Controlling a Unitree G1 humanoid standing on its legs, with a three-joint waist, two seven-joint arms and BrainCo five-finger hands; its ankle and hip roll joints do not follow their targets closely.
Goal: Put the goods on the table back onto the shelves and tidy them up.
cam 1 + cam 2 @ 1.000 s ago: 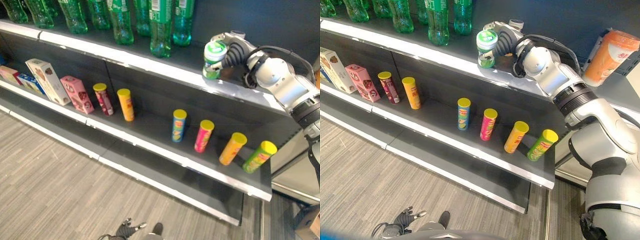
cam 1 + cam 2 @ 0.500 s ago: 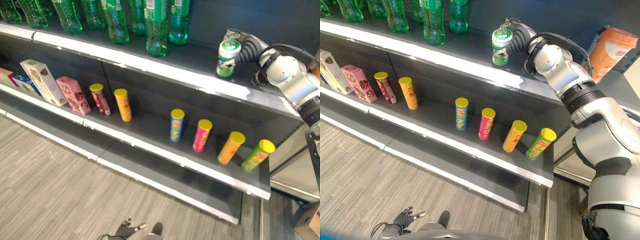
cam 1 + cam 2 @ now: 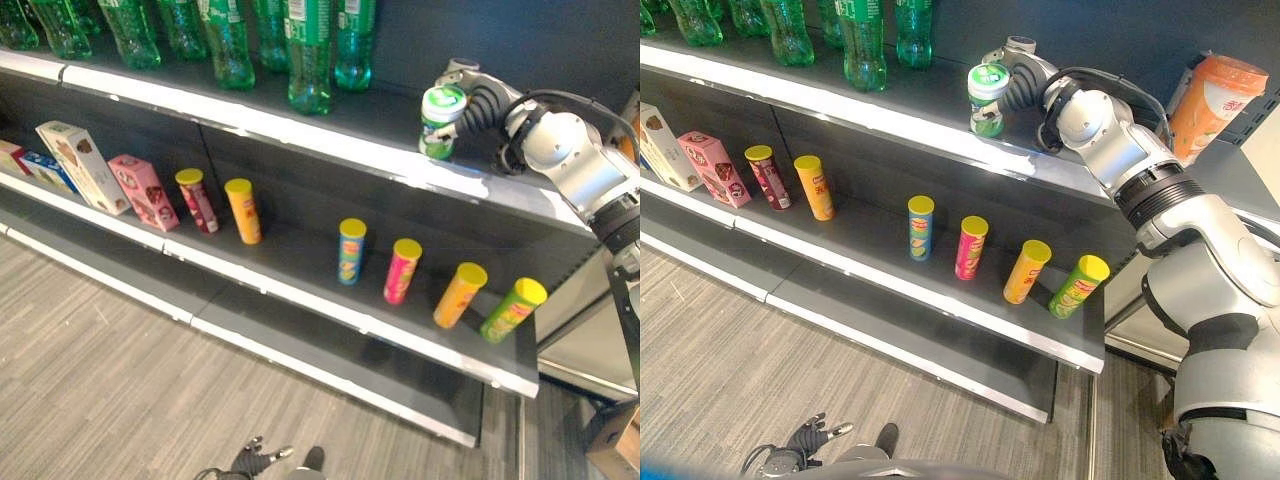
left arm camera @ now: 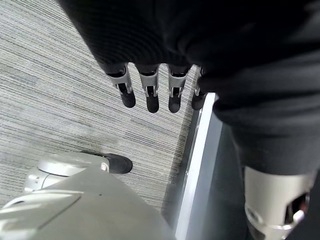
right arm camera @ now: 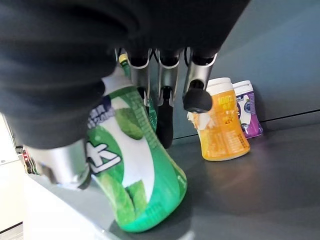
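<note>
One green-and-white bottle (image 3: 438, 122) up at 1 o'clock, right by the front edge of the top shelf (image 3: 300, 128). Stands with its bottom on the shelf, tipped a little. Wrapped by the right hand (image 3: 478, 104), fingers (image 5: 165, 107) on one side and thumb on the other, so not let go yet.

Looks close to done for this bottle: needs pushing back from the edge, standing straight and letting go. Hard to say how many more goods wait on the table.

Lots already tidy. Tall green soda bottles (image 3: 306, 58) in a row at 11 and 12 o'clock. Six tube cans on the middle shelf: two at 9 o'clock (image 3: 244, 210), four more (image 3: 403, 270) going down toward 4 o'clock. Boxes (image 3: 144, 191) at 9 o'clock.

Hangs loose at 6 o'clock, the left hand (image 4: 150, 95), fingers straight, holding nothing, above the floor.

White signs and leaf pictures on the green label. An orange juice bottle (image 5: 220, 125) and a purple one (image 5: 247, 114) farther back, with small print too. Best left unread.
</note>
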